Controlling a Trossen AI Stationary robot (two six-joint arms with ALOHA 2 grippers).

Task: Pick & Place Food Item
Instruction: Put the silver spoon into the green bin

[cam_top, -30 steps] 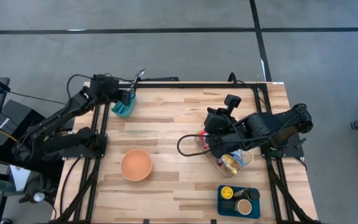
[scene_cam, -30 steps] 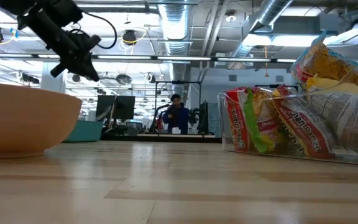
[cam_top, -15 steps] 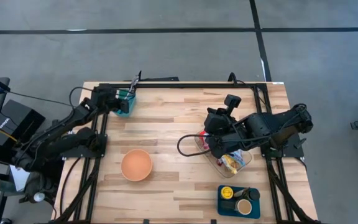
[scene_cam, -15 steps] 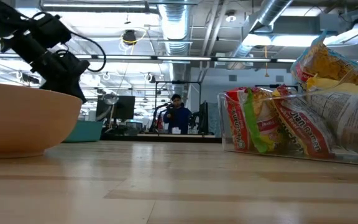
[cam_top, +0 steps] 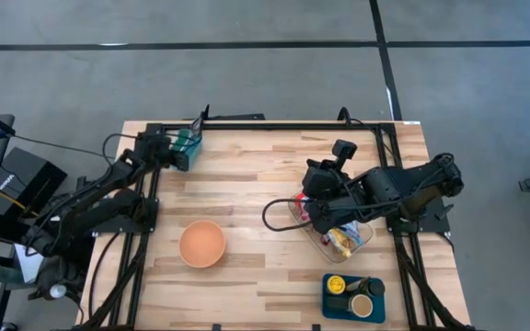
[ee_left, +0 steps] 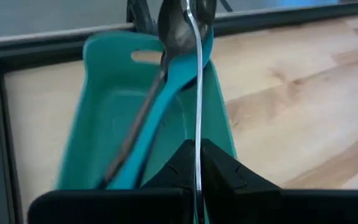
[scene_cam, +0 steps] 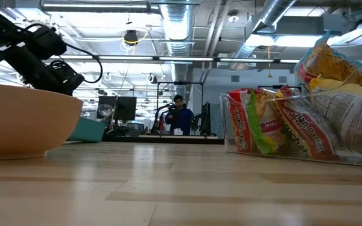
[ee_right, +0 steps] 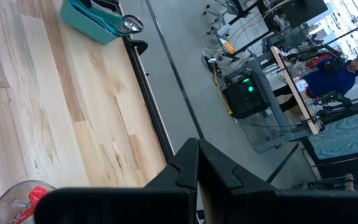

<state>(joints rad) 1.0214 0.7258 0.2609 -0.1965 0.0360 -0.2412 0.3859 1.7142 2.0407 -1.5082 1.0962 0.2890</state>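
My left gripper (ee_left: 196, 148) is shut on a metal spoon (ee_left: 185, 28), low over a teal tray (ee_left: 104, 106) at the table's far left corner (cam_top: 184, 156). A teal utensil (ee_left: 148, 137) lies inside the tray. Food packets (scene_cam: 275, 125) stand in a clear container (cam_top: 339, 234) on the right half of the table. An orange bowl (cam_top: 201, 244) sits on the near left part. My right gripper (ee_right: 197, 158) is shut with nothing in it, held high over the container's far side (cam_top: 313, 191). My left gripper pinches the spoon's thin handle (ee_left: 196, 134) between its two fingers. The fingers slant down toward the table's far edge and lie along the handle. The spoon's bowl (ee_left: 182, 25) points away from the fingers, over the tray's far end; whether it touches the tray, I cannot tell.
A blue tray (cam_top: 352, 296) with cups and a yellow lid stands at the near right. A black frame (cam_top: 274, 124) runs along the table's far edge and sides. Bare wood (cam_top: 247, 184) lies between the teal tray, the bowl and the container.
My left gripper has come down and drawn back a little to the left and toward the near side, still shut on the spoon, which now sits low over the teal tray. My right arm has kept still.
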